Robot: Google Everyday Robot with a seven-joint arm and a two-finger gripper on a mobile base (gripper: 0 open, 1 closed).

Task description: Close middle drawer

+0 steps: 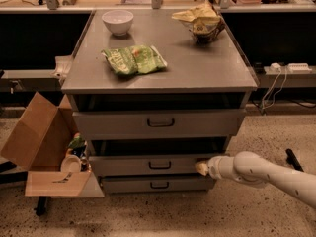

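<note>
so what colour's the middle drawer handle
Handle: dark, nearly black, on the grey middle drawer, camera view; the gripper is at its right end.

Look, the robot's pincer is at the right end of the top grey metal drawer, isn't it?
Not the top one. The camera view shows the pincer at the right end of the middle grey metal drawer, which is partly open.
</note>
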